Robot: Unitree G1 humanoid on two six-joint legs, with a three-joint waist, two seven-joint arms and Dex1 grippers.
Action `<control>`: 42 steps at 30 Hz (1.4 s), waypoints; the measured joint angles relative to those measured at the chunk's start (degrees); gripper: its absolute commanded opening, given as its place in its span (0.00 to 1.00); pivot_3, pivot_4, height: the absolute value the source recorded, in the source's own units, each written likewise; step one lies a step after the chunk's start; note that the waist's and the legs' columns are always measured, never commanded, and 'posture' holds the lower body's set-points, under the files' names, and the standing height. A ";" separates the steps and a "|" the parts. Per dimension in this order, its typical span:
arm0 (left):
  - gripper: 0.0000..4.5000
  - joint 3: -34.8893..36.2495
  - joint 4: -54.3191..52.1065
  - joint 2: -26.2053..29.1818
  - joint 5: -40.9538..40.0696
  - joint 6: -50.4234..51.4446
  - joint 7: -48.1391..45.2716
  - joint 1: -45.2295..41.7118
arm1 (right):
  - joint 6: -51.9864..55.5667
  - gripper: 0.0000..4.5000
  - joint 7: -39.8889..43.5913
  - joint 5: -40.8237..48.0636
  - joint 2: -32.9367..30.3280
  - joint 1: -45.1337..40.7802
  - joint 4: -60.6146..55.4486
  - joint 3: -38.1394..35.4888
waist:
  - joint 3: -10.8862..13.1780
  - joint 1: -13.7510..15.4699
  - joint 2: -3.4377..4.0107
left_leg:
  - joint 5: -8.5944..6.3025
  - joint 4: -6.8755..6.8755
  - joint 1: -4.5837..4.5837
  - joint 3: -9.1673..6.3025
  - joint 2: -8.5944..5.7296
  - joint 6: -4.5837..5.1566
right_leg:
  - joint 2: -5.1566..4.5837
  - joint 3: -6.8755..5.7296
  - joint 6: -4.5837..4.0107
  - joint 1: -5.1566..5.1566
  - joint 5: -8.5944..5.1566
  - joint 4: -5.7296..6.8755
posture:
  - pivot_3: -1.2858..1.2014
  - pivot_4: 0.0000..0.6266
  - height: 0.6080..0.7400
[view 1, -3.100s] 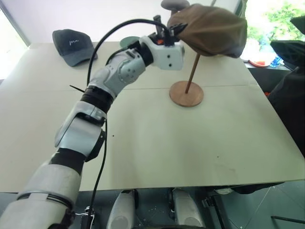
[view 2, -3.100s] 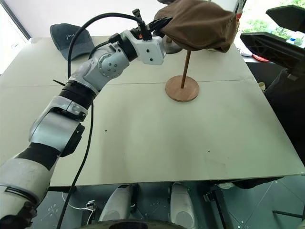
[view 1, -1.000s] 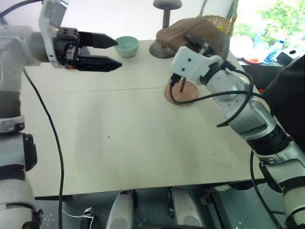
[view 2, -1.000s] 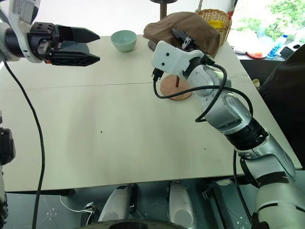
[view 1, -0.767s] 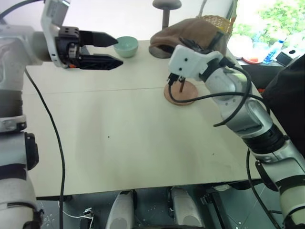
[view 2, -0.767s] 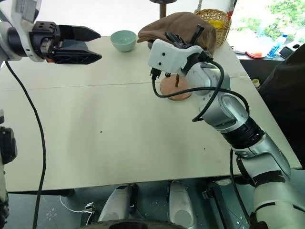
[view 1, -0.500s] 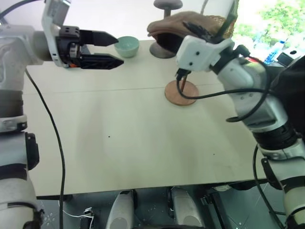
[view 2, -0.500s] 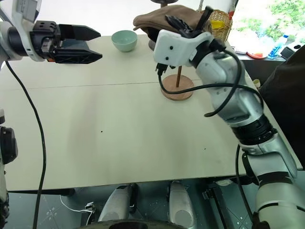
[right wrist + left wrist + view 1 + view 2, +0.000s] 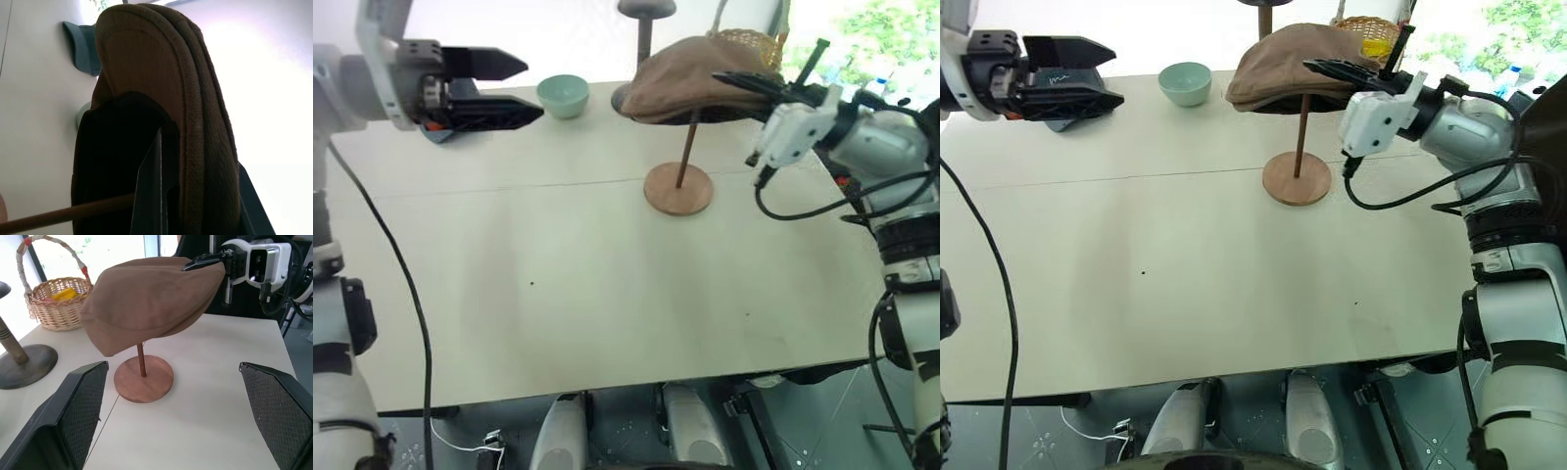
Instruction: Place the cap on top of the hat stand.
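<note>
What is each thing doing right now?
cap: sitting tilted on the hat stand's top.
hat stand: standing on its base, rod slanted.
left gripper: open, holding nothing.
right gripper: shut, at the cap's edge.
bowl: upright.
wicker basket: upright, something yellow inside.

The cap [image 9: 690, 73] sits atop the hat stand [image 9: 679, 184] on the bench [image 9: 607, 294], with the right gripper [image 9: 729, 80] closed at its edge.
</note>
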 measured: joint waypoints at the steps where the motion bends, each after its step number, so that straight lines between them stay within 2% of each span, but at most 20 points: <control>1: 1.00 0.07 -0.36 0.05 -0.06 0.21 0.17 0.01 | -1.35 0.01 0.83 0.41 -0.06 0.00 1.19 -0.39 | 0.00 -0.01 0.00 | 0.00 0.00 0.01 0.00 0.00 0.00 | 0.01 0.00 0.00 0.00 0.00 0.01 | 0.52 0.24 1.00; 6: 1.00 1.10 -0.51 0.22 -0.59 0.98 0.86 0.03 | -4.10 0.01 4.42 2.52 0.41 0.02 3.02 -1.03 | 0.00 0.02 0.01 | 0.00 0.01 0.01 0.00 0.00 -0.01 | 0.01 0.01 0.00 0.00 0.00 0.02 | 0.52 0.24 1.00; 7: 1.00 1.15 -0.49 0.18 -0.59 0.96 1.01 0.03 | -3.45 0.18 5.12 3.38 0.80 0.25 2.85 -1.10 | 0.00 0.07 0.01 | 0.01 0.01 0.01 0.00 0.00 -0.01 | 0.01 0.01 0.00 0.01 0.00 0.02 | 0.52 0.24 1.00; 9: 1.00 1.15 -0.39 -0.06 -0.57 0.88 1.21 0.02 | -0.67 0.37 6.60 5.43 1.05 1.50 1.80 -1.38 | 0.00 0.16 0.01 | 0.01 0.03 0.01 0.00 0.00 -0.02 | 0.01 0.01 0.00 0.02 0.00 0.03 | 0.52 0.24 1.00; 14: 1.00 1.10 0.63 -0.92 -0.49 0.66 1.44 -0.38 | 7.98 0.94 6.74 6.45 1.15 5.91 -3.67 -3.44 | 0.00 0.41 0.01 | 0.01 0.08 0.00 0.00 -0.02 -0.02 | -0.01 0.02 0.00 0.04 0.00 0.04 | 0.52 0.24 1.00; 19: 1.00 0.48 2.37 -2.12 0.05 -0.48 0.64 -1.30 | 16.39 0.94 6.02 6.39 -1.97 12.23 -13.74 -7.90 | 0.00 0.50 0.01 | 0.01 0.06 0.00 -0.01 -0.02 -0.02 | 0.00 0.01 0.00 0.04 0.00 0.04 | 0.52 0.24 1.00; 24: 1.00 -0.84 5.38 -3.01 0.67 -2.33 -0.55 -1.77 | 28.60 0.94 6.43 9.22 -7.95 25.86 -29.52 -14.78 | 0.00 0.78 0.00 | 0.01 0.10 0.00 -0.01 -0.03 -0.02 | -0.01 0.01 0.00 0.06 0.00 0.05 | 0.52 0.24 1.00; 28: 1.00 -1.13 6.72 -3.62 1.53 -3.92 -1.02 -1.81 | 41.71 0.94 8.57 16.14 -12.39 36.91 -42.92 -23.00 | -0.01 0.85 0.01 | 0.01 0.14 0.03 0.00 -0.02 -0.02 | 0.00 0.02 0.00 0.10 0.00 0.07 | 0.52 0.24 1.00; 31: 1.00 -1.11 7.11 -3.60 1.64 -4.30 -1.50 -1.38 | 56.34 0.94 13.59 26.12 -17.54 42.35 -49.79 -29.92 | -0.01 0.78 0.02 | 0.01 0.16 0.11 0.00 -0.02 -0.02 | -0.01 0.03 0.00 0.20 0.00 0.06 | 0.52 0.24 1.00; 34: 1.00 -1.05 7.07 -2.85 1.66 -4.37 -2.05 -0.04 | 70.28 0.94 20.06 36.01 -22.93 43.12 -49.77 -35.59 | -0.01 0.71 0.01 | 0.00 0.13 0.45 0.01 0.00 0.00 | -0.01 0.03 -0.19 0.51 -0.11 -0.01 | 0.52 0.24 1.00; 37: 1.00 -0.75 6.49 -1.49 1.61 -4.31 -2.41 1.51 | 80.83 0.94 26.21 42.40 -27.76 39.89 -44.09 -37.22 | -0.01 0.65 -0.01 | -0.01 0.09 0.64 0.03 0.01 0.00 | -0.03 0.02 -0.31 0.68 -0.19 -0.10 | 0.52 0.24 1.00; 39: 1.00 -0.38 5.64 -0.04 1.46 -4.16 -2.83 2.34 | 87.35 0.94 32.21 45.82 -31.70 37.24 -38.39 -36.17 | 0.00 0.65 0.01 | -0.01 0.01 0.69 0.08 0.01 0.00 | -0.08 0.03 -0.46 0.68 -0.33 -0.10 | 0.52 0.24 1.00; 42: 1.00 1.39 4.58 2.83 1.17 -3.73 -3.43 4.08 | 93.24 0.94 39.07 47.98 -33.61 28.21 -30.82 -31.31 | 0.01 0.28 0.02 | -0.03 -0.04 0.76 0.12 0.03 0.01 | -0.08 0.05 -0.49 0.67 -0.38 -0.10 | 0.52 0.24 1.00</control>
